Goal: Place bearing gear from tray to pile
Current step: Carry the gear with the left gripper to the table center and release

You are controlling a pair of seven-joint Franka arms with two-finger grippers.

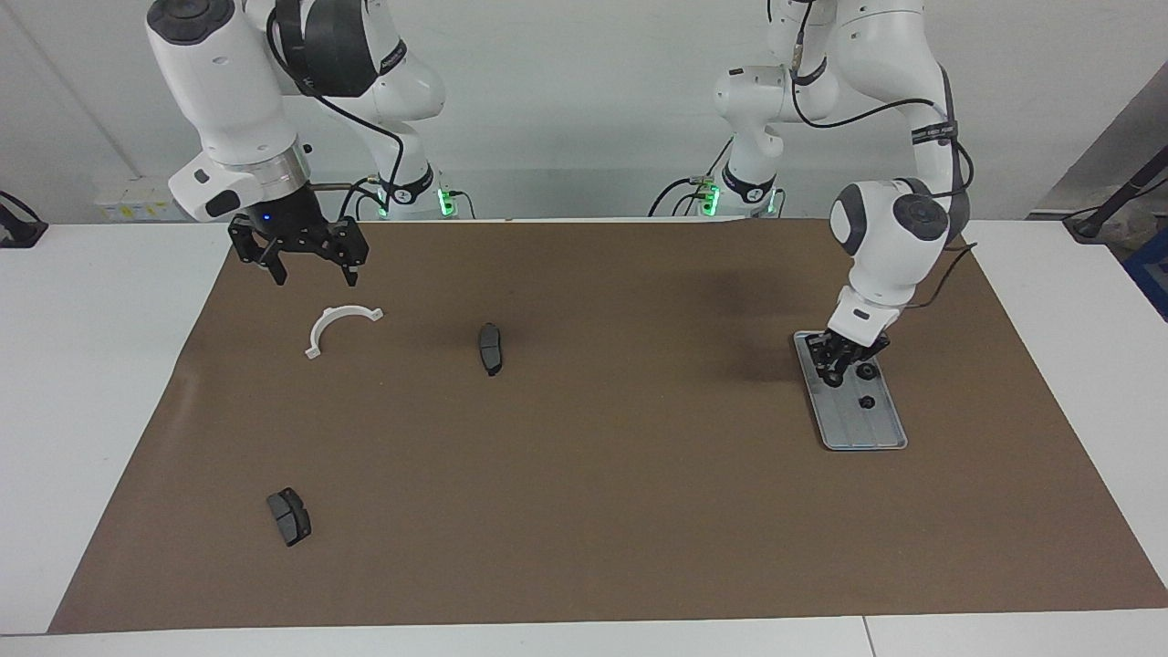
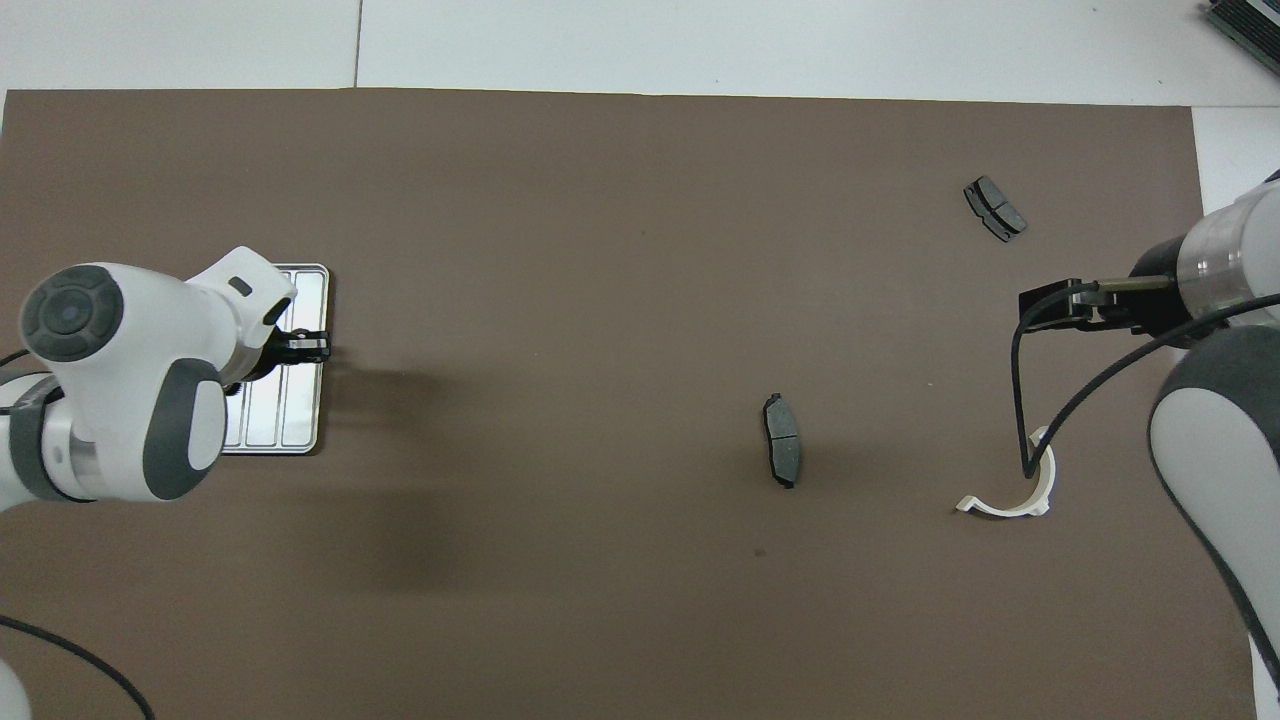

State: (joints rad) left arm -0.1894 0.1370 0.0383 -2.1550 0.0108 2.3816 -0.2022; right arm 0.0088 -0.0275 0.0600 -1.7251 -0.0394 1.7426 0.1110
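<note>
Bearing gears (image 1: 867, 387): two small dark ones lie on the tray (image 1: 874, 436), at the left arm's end of the brown mat (image 1: 584, 511). Left gripper (image 1: 834, 374) is down over the tray's robot-side end, beside the nearer gear; can't tell its finger state. Pile sits well apart from the tray: white bracket (image 1: 334, 327), brake pad (image 1: 491, 348), second pad (image 1: 289, 516). Right gripper (image 1: 310, 266) waits above the bracket, fingers spread, empty.

A plain brown mat (image 1: 593, 474) fills mid-frame on the white table (image 1: 100, 383). At right sits the silver-grey ribbed tray (image 1: 862, 429) with small black gears (image 1: 867, 401). At left lie a white bracket (image 1: 338, 327) and dark grey pads (image 1: 288, 516). Both arms are white with black grippers.
</note>
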